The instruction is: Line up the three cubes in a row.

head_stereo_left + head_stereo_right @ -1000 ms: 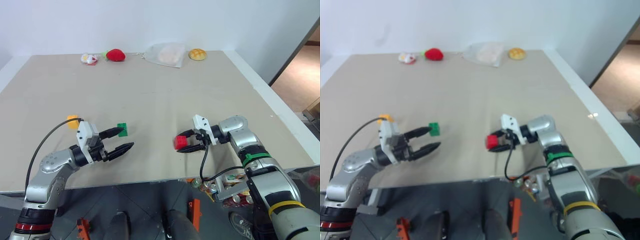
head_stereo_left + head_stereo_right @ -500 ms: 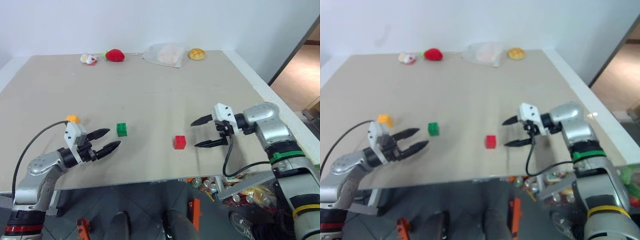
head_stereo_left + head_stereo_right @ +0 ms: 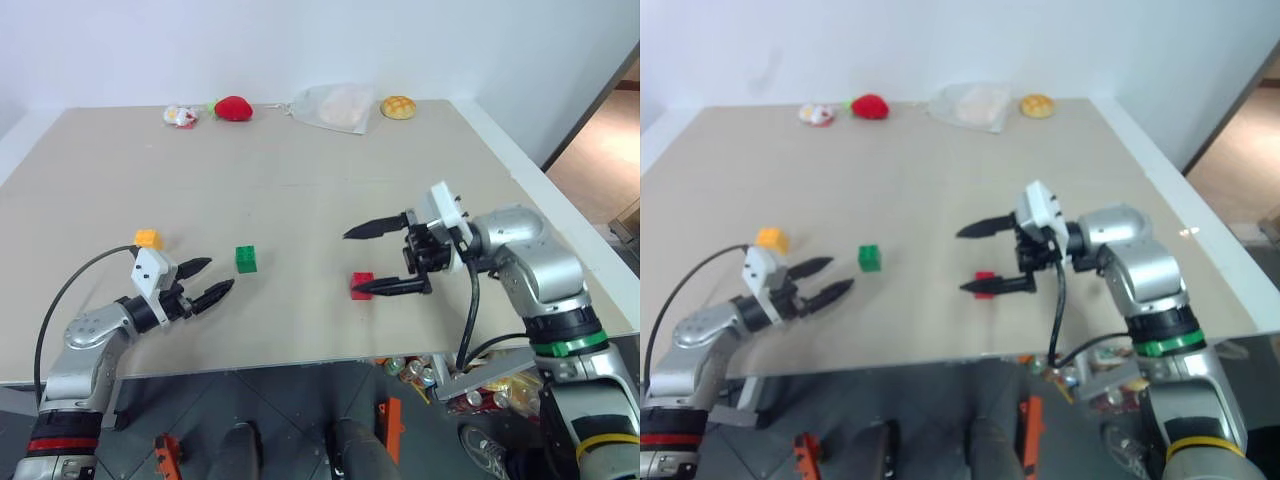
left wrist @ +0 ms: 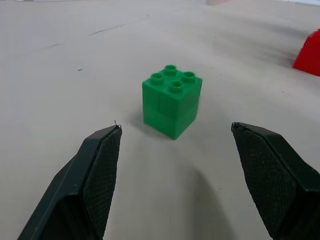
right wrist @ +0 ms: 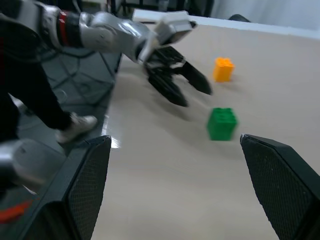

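1. The left claw [image 3: 212, 279] sits low at the table's [image 3: 300, 190] near edge, fingers apart and empty, now drawn back from the green cube [image 3: 246, 259], which stands just ahead of it.
2. The right claw [image 3: 368, 259] has let go of the red cube [image 3: 362, 284] and risen, its fingers spread wide — that cube looks placed.
3. The yellow-orange cube [image 3: 148, 239] lies a little farther back on the left, so the row looks roughly formed, if slightly bent.
4. All three are hard, glossy, studded plastic blocks.
5. Far edge — a soft red strawberry plush [image 3: 232, 108] and a tan bun toy [image 3: 396, 107].
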`<state>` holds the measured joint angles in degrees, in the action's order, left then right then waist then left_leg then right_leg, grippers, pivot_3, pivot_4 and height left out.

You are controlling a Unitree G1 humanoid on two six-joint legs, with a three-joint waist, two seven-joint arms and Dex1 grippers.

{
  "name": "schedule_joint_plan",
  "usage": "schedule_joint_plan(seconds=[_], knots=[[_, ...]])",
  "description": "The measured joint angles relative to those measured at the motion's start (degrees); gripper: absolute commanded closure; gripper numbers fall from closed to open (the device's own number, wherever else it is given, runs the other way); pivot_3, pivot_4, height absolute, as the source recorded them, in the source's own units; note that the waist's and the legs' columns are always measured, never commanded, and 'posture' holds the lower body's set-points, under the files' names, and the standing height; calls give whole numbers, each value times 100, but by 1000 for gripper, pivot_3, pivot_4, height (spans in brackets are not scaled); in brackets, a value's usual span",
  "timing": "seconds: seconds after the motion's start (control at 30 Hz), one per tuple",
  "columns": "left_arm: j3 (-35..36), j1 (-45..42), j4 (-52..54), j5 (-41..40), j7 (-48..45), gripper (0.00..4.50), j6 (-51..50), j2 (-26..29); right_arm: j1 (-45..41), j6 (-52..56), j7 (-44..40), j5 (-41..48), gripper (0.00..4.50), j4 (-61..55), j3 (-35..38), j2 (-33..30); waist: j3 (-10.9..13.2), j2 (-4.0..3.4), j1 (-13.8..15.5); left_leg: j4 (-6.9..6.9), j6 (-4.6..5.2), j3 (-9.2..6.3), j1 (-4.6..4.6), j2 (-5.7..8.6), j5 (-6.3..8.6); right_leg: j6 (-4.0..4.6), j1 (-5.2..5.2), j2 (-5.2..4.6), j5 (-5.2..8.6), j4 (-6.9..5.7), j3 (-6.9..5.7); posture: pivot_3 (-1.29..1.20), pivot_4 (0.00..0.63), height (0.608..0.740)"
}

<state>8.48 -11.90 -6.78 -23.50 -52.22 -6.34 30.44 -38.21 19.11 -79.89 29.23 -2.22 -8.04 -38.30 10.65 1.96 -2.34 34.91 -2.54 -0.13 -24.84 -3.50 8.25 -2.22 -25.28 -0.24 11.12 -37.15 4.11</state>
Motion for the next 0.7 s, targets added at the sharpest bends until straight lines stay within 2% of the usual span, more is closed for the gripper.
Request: schedule_joint_plan(seconds=[0.2, 0.7], knots=[[-199, -885, -950, 183, -380, 848, 284, -7, 479, 485, 425, 363, 217, -896, 25, 156, -1, 2, -8, 3, 1, -2, 7, -1, -1, 3, 4, 4, -7, -1, -2, 0, 150, 740], [-637, -2310, -3392, 909, -1440, 848, 1193, 139, 684, 872, 988, 657, 217, -1409, 242, 191, -2, 3, -19, 5, 1, -4, -5, -3, 0, -1, 0, 8, -5, 0, -2, 0, 150, 740]])
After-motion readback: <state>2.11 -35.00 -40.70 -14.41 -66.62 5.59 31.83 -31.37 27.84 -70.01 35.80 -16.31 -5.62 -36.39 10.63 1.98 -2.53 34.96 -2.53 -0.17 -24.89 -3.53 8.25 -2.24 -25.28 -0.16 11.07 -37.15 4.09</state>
